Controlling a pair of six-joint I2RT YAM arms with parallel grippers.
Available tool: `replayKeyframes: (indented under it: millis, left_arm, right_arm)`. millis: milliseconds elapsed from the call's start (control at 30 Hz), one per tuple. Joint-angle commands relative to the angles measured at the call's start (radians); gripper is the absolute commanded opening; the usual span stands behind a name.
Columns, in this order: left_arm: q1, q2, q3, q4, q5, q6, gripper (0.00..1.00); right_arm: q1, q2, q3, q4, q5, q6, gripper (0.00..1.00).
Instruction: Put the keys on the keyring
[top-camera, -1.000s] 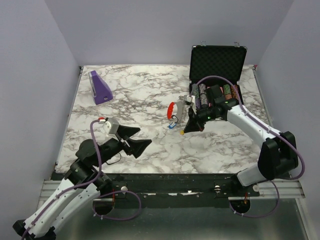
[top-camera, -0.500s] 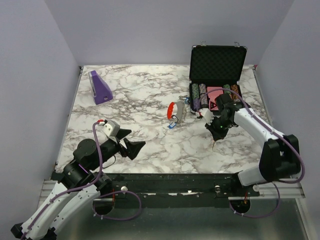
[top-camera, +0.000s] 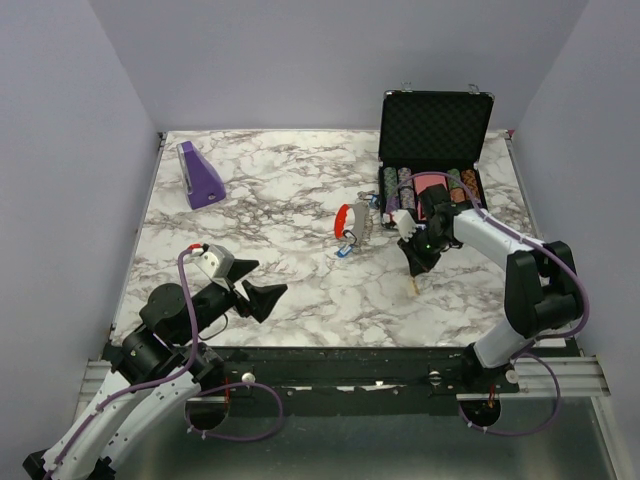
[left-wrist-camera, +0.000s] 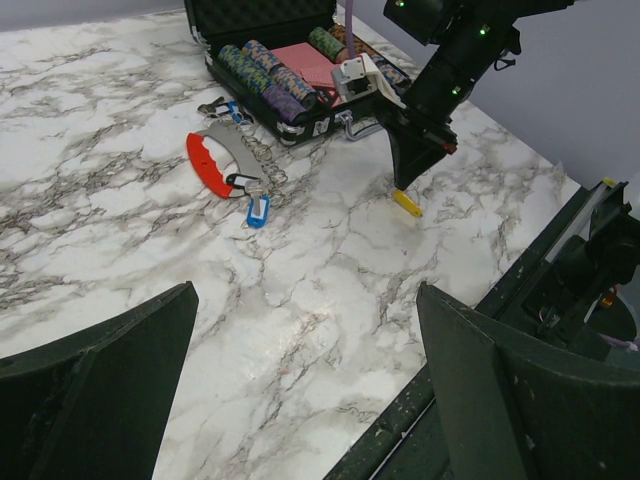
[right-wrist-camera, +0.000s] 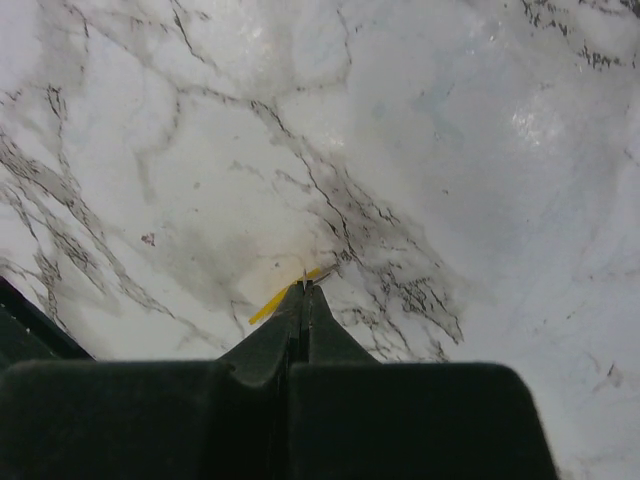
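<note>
The keyring (top-camera: 342, 218) lies mid-table: a red crescent (left-wrist-camera: 205, 165), a grey tag (left-wrist-camera: 235, 155) and a thin chain, with a blue key (left-wrist-camera: 257, 212) at its near end. A second blue key (left-wrist-camera: 233, 108) lies by the case. My right gripper (top-camera: 410, 272) points down to the right of the bunch, shut on the yellow key (left-wrist-camera: 408, 203), which pokes out under the tips (right-wrist-camera: 305, 287) at the table surface (right-wrist-camera: 270, 303). My left gripper (top-camera: 270, 276) hovers high at the near left, open, nothing between its fingers (left-wrist-camera: 305, 300).
An open black case of poker chips (top-camera: 435, 125) stands at the back right, just behind the right arm. A purple wedge (top-camera: 200, 175) sits at the back left. The table's front edge (left-wrist-camera: 400, 430) runs close under the left gripper.
The right gripper left the keyring's side, swung right with the yellow key, then came back a little left and lower. The left arm drew back toward its base, still open.
</note>
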Motion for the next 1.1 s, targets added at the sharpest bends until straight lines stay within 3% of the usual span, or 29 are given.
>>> replayKeyframes:
  millis: [0, 1067]
  left_arm:
    - [0.006, -0.004, 0.002, -0.008, -0.02, 0.014, 0.99]
    - [0.007, -0.006, 0.002, -0.009, -0.024, 0.016, 0.99]
  right_arm:
    - [0.011, 0.025, 0.004, 0.074, -0.07, 0.05, 0.01]
    - [0.031, 0.095, 0.006, 0.144, -0.115, 0.117, 0.06]
